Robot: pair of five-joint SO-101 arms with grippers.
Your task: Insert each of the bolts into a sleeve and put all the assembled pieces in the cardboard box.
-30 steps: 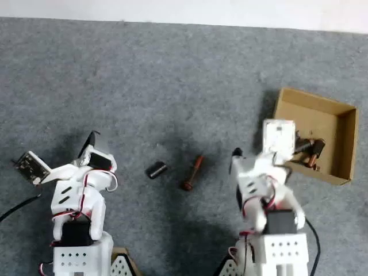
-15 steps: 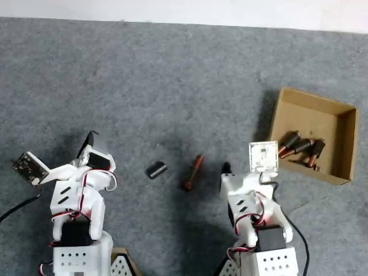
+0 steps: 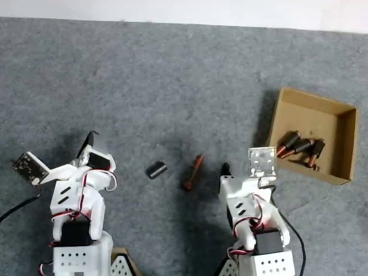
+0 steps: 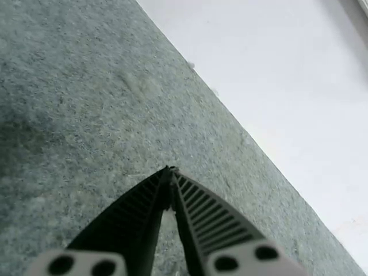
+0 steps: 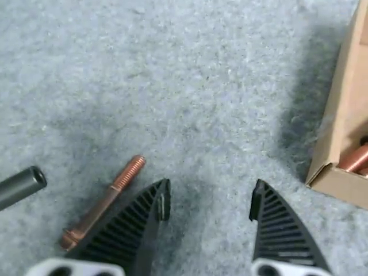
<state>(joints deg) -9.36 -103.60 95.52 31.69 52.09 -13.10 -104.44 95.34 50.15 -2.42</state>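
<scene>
A copper bolt (image 3: 192,172) and a short dark sleeve (image 3: 156,170) lie apart on the grey carpet between the two arms. The cardboard box (image 3: 311,99) at the right holds three assembled pieces (image 3: 300,148). My right gripper (image 3: 227,169) sits just right of the bolt. In the right wrist view it (image 5: 210,195) is open and holds nothing, with the bolt (image 5: 103,201) beside one finger, the sleeve (image 5: 20,185) beyond it and the box (image 5: 344,112) at the other side. My left gripper (image 3: 91,138) rests at the far left, shut and holding nothing (image 4: 170,171).
Grey carpet covers the table up to a white strip (image 3: 184,8) along the far edge. The arm bases (image 3: 77,253) stand at the near edge. Open carpet lies beyond the bolt and sleeve.
The right arm has drawn back from the box toward the left and near side, leaving a third assembled piece in the box. The left arm has stayed still.
</scene>
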